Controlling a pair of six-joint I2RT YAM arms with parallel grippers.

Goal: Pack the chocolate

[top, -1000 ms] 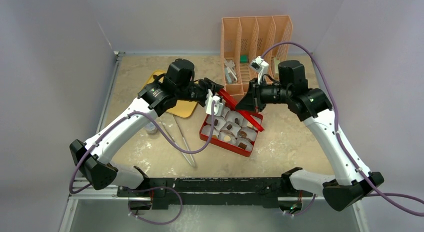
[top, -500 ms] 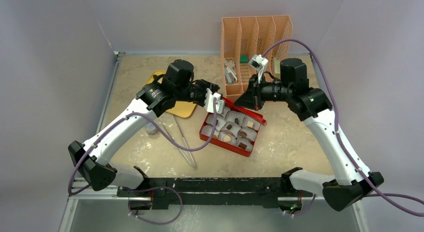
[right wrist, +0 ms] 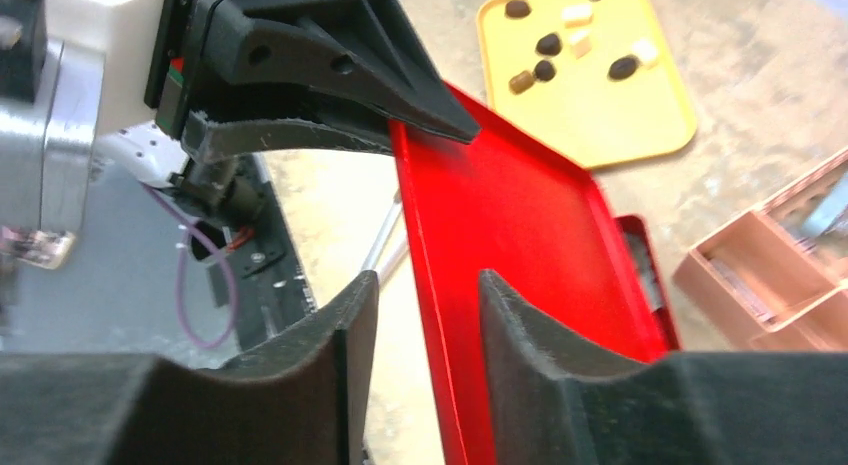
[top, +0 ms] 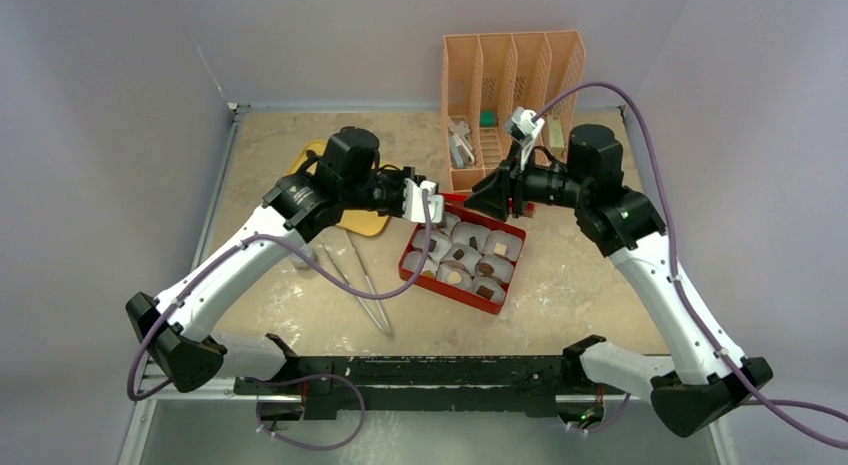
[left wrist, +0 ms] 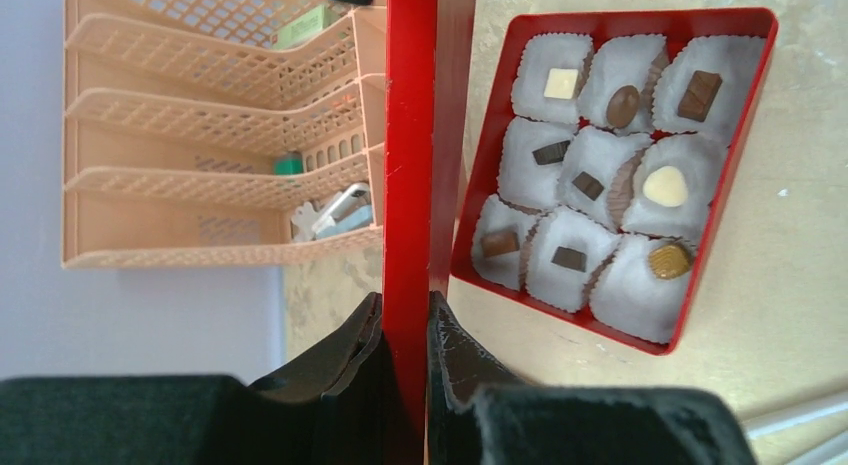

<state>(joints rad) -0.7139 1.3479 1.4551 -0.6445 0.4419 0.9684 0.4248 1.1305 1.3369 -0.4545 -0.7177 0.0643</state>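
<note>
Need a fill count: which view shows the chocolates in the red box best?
Left wrist: it looks straight into the red box, all nine chocolates clear in their paper cups. Top external shows the box small, one corner behind the left gripper. Right wrist shows mainly the red lid, none of the boxed pieces.

Both arms reach forward and bend inward, their wrists level, meeting at the red lid (left wrist: pixel 410 135). The left gripper (left wrist: pixel 405 320) clamps the lid's edge. The right gripper (right wrist: pixel 425 285) has its 2 fingers parted astride the lid's opposite end.
</note>
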